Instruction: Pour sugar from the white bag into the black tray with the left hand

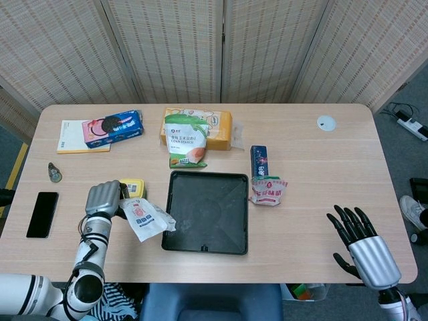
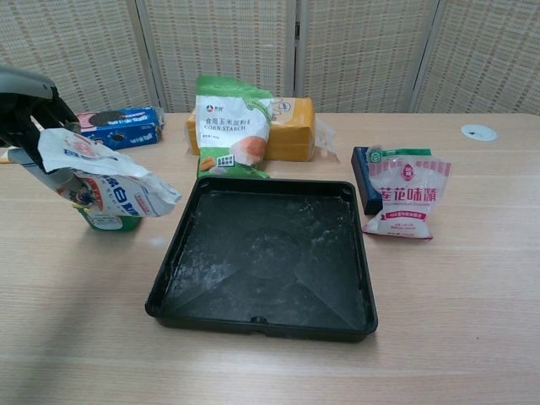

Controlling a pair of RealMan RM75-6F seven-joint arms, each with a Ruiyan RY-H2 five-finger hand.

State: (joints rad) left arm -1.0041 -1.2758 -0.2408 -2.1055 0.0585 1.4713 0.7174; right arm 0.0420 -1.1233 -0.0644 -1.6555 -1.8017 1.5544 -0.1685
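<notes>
My left hand (image 1: pixel 102 199) (image 2: pixel 25 105) grips the white sugar bag (image 1: pixel 147 219) (image 2: pixel 105 184) by its upper end and holds it above the table, tilted with its far end pointing at the black tray (image 1: pixel 205 211) (image 2: pixel 268 257). The bag's tip hangs just short of the tray's left rim. The tray's floor carries a thin white dusting. My right hand (image 1: pixel 364 247) hovers at the table's front right, fingers spread, holding nothing; the chest view does not show it.
A yellow-lidded tub (image 1: pixel 134 188) (image 2: pixel 108 221) sits behind the bag. Behind the tray stand a corn starch bag (image 1: pixel 184 139) and an orange box (image 1: pixel 221 129). Right of the tray lie a pink seasoning packet (image 1: pixel 269 190) and a blue box (image 1: pixel 259 160). A phone (image 1: pixel 42 213) lies far left.
</notes>
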